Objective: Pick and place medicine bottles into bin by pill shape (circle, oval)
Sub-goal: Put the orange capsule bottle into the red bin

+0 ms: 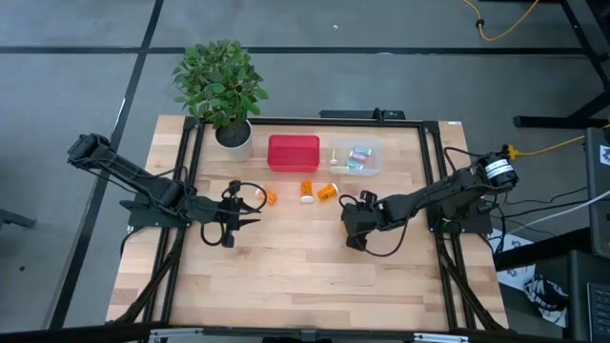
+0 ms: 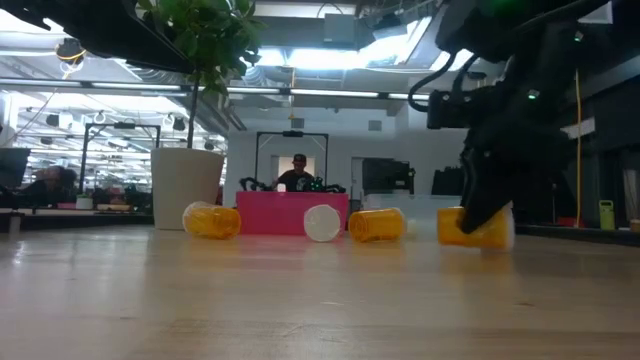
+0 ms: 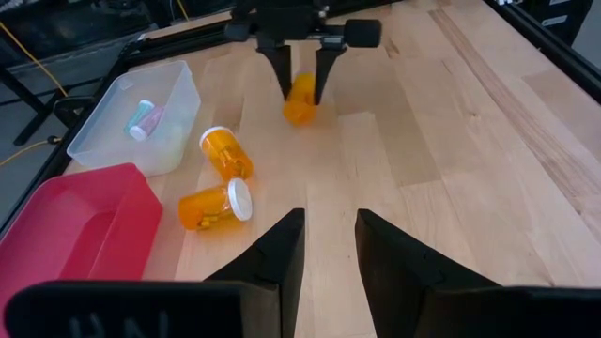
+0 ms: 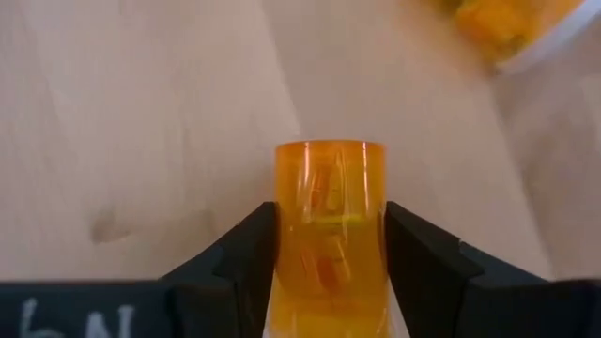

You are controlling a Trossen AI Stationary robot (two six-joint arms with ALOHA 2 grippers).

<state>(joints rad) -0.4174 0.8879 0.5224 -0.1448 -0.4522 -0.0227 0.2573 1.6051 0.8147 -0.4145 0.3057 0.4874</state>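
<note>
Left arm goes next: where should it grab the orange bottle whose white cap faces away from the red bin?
Probably grip the bottle mid-body from above, squeezing across its round sides: it lies flat on its side.

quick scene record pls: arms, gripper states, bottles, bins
right gripper: shut on a translucent orange medicine bottle, low at the table, right of centre
left gripper: mostly shut, empty, left of centre
loose bottles: three translucent orange white-capped bottles lying on the wooden table: one near the left gripper, two in front of the bins
red plastic bin: no bottles visible inside
clear plastic bin: holds pastel bottles, count unclear
potted green plant: back left corner
</note>
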